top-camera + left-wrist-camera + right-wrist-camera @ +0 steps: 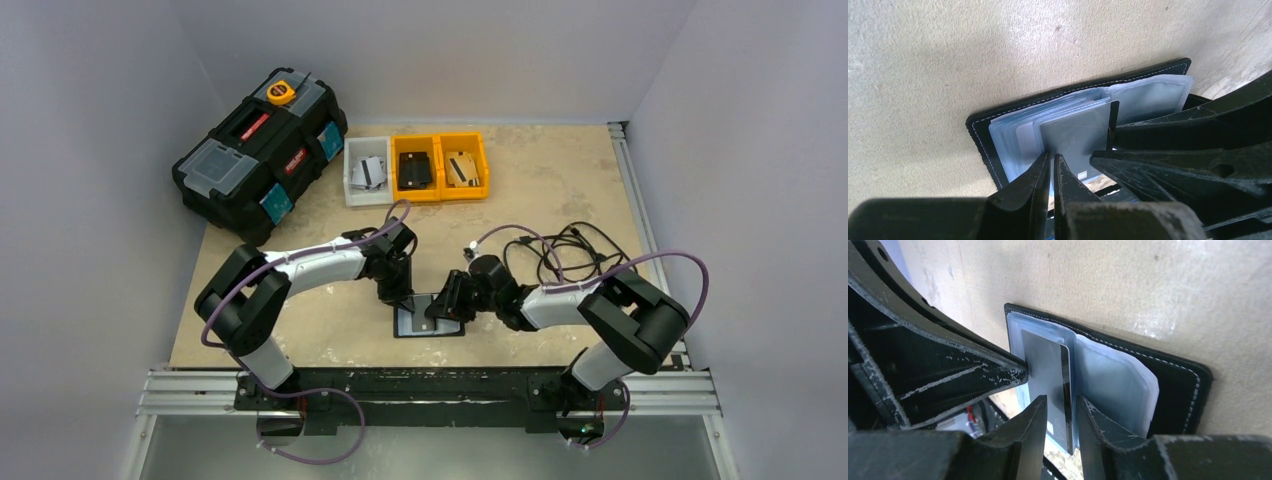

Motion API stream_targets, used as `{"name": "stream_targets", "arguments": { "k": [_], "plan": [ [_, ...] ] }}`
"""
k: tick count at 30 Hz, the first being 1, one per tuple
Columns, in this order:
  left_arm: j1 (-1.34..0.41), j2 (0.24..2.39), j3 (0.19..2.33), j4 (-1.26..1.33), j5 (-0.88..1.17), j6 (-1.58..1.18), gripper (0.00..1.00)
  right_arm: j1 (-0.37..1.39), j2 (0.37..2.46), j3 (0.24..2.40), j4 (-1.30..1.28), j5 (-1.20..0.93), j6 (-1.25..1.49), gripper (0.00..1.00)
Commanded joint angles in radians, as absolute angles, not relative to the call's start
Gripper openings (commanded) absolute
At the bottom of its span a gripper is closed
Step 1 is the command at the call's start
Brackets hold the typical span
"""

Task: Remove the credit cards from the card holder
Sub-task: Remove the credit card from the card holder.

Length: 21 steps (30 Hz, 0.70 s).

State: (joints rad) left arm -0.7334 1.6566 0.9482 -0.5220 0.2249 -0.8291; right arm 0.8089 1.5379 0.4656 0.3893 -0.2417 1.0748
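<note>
While the card holder lies spread open on the table between the two arms, we start on the left; the left gripper is down at the holder's left side, its fingers drawn all but together with only a slit between them, right at the edge of a grey card; whether they actually nip that card or its sleeve, we cannot tell. In the middle, the card stands partly out of the clear sleeves, one long edge facing the right gripper. There on the right, the jaws stand part-way apart, one either side of the card's free edge, not clamped. We reckon the right arm is the one to pull, closing first, then drawing back along the card's width while the left steadies the holder.
</note>
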Motion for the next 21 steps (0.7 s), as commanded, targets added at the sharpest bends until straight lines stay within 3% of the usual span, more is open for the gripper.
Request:
{"name": "stream_targets", "arguments": {
  "k": [1,12,21],
  "plan": [
    [-0.734,1.687,0.908,-0.529,0.177,-0.84,0.06,0.771,1.556,0.378,0.545,-0.325,1.116,0.29],
    [-0.732,1.677,0.895,-0.535,0.167,-0.849,0.0,0.719,1.629,0.255,0.914,-0.42,1.255,0.22],
    [-0.732,1.667,0.886,-0.54,0.164,-0.849,0.0,0.713,1.663,0.242,1.002,-0.434,1.283,0.13]
  ]
}}
